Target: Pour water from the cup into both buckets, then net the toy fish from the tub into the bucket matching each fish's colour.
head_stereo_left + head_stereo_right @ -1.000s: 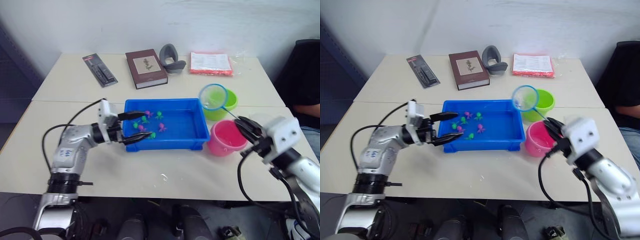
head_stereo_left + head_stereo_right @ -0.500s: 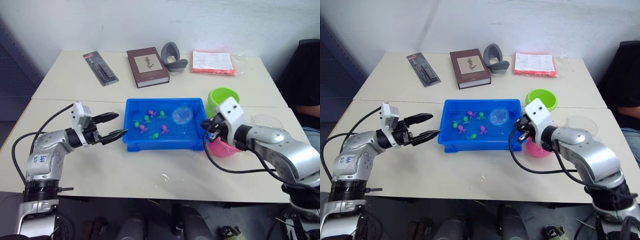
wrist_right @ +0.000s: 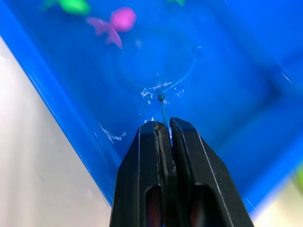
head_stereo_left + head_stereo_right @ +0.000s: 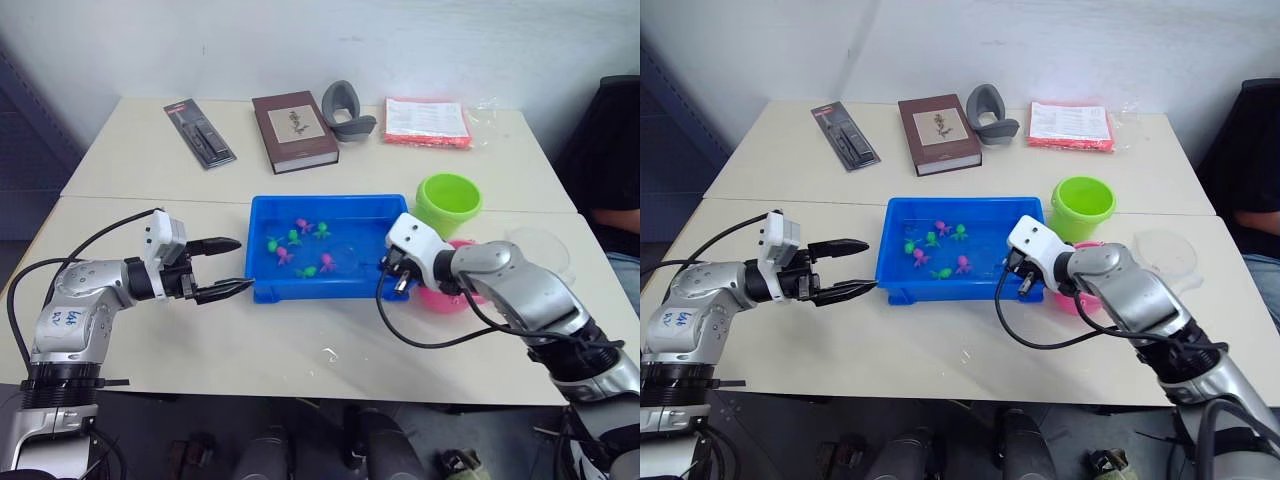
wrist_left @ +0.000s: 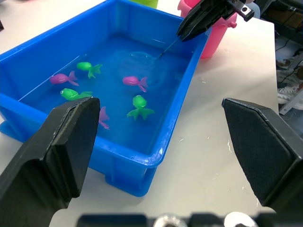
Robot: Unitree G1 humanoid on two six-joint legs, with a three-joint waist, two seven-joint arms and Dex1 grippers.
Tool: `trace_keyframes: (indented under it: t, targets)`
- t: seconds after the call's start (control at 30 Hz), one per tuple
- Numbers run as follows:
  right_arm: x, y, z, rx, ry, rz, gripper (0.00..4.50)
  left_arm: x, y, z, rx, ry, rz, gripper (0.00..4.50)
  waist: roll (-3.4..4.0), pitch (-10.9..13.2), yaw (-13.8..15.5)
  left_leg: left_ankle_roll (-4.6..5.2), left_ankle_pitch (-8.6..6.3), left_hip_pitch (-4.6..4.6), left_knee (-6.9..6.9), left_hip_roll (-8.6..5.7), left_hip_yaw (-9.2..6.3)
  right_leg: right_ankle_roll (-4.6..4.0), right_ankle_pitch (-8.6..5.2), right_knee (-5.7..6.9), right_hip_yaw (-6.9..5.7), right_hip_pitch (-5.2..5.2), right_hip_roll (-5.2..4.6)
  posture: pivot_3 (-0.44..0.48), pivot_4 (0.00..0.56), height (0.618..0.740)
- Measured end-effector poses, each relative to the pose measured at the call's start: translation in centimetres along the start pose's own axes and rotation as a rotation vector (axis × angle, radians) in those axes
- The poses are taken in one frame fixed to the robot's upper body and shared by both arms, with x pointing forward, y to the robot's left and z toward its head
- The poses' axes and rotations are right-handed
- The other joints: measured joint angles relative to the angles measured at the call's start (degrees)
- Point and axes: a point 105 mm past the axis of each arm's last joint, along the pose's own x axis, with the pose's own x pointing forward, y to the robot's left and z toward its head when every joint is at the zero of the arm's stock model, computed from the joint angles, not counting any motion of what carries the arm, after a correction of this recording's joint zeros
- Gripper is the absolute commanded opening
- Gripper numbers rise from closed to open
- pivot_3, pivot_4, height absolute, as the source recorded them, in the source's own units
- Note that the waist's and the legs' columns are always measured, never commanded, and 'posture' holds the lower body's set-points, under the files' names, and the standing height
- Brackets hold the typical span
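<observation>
I have the right gripper (image 3: 162, 130) pinched tight on the thin handle of the net (image 3: 156, 66), and I see the ring of the net lying under the water inside the tub (image 4: 262, 290), towards its right-hand end. In the right wrist view the ring sits close beside a pink fish (image 3: 116, 21), with a green one at the edge of that picture. The right gripper hangs just over the tub's near right corner.

My left gripper (image 4: 228, 268) is spread wide, holding nothing, and hovers over the table (image 4: 300, 350) just to the left of the tub, its fingertips pointing at the tub's left wall without touching it. Through the left wrist view I look across the water at the toy fish (image 5: 135, 81): several pink and green ones scattered in the left and middle part of the tub, all afloat or lying in the water.

The green bucket (image 4: 447, 201) stands upright behind the tub's right end. The pink bucket (image 4: 462, 296) stands just right of the tub, partly hidden behind my right arm. The clear cup (image 4: 538, 247) rests on the table further right, near the pink bucket.

At the far side of the table I see a brown book (image 4: 293, 130), a black packaged item (image 4: 200, 132), a grey curved object (image 4: 346, 108) and a red-edged plastic packet (image 4: 428, 121). A person in dark clothing (image 4: 615, 160) sits at the right edge.
</observation>
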Motion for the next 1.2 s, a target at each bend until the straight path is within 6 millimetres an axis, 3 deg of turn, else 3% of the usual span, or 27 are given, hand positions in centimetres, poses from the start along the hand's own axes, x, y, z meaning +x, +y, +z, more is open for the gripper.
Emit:
trace_keyframes:
  t: [0.1, 0.27, 0.43, 0.73, 0.93, 1.2]
  targets:
    - [0.1, 0.0, 0.8, 0.03, -0.044, 0.002, 0.0, 0.1, -0.1, -0.1, -0.001, 0.005, -0.006, 4.45, 0.0, 0.0, 0.03, -0.01, 0.01, -0.02, 0.01, 0.0, 0.0, 0.0, 0.0, 0.01, -0.01, -0.02, 0.0, 0.0, 0.15, 0.74]
    - [-1.6, -1.2, 1.4, 0.133, -0.122, -0.014, 0.0, 0.1, 0.0, -0.2, 0.001, 0.014, -0.001, 4.45, 0.0, 0.0, 0.26, -0.01, 0.0, -0.05, 0.01, 0.0, -0.07, 0.0, 0.0, -0.04, -0.11, 0.0, -0.02, 0.0, 0.15, 0.74]
    - [-3.2, -0.6, 0.8, 0.248, -0.162, 0.022, 0.0, 0.2, 0.1, 0.0, 0.007, 0.015, -0.006, 4.45, 0.0, 0.0, 0.17, -0.01, 0.0, -0.07, 0.0, 0.0, -0.09, 0.0, 0.0, -0.03, -0.15, 0.0, -0.03, 0.0, 0.15, 0.74]
    - [-8.8, 1.0, 0.0, 0.245, -0.33, -0.038, 0.0, 2.0, -0.8, 1.5, 0.031, -0.018, -0.134, 4.45, 0.0, 0.0, 0.59, -0.02, 0.0, -0.08, -0.02, -0.01, -0.18, 0.02, 0.01, -0.08, -0.24, 0.06, -0.01, 0.0, 0.15, 0.74]
    - [-13.7, 1.1, -2.1, 0.234, -0.369, -0.257, 0.0, 4.2, -1.9, 2.4, 0.011, -0.061, -0.249, 4.45, 0.0, 0.0, 1.43, 0.0, 0.0, 0.12, 0.04, -0.05, -0.17, 0.06, 0.03, -0.11, -0.23, 0.33, 0.02, 0.0, 0.15, 0.74]
    - [-18.1, 1.1, -5.5, 0.157, -0.274, -0.516, 0.0, 7.0, -3.9, 2.2, -0.03, -0.106, -0.375, 4.45, 0.03, -0.02, 1.47, 0.03, 0.0, 0.19, 0.05, -0.06, -0.11, 0.09, 0.05, -0.07, -0.09, 0.41, 0.13, 0.0, 0.15, 0.74]
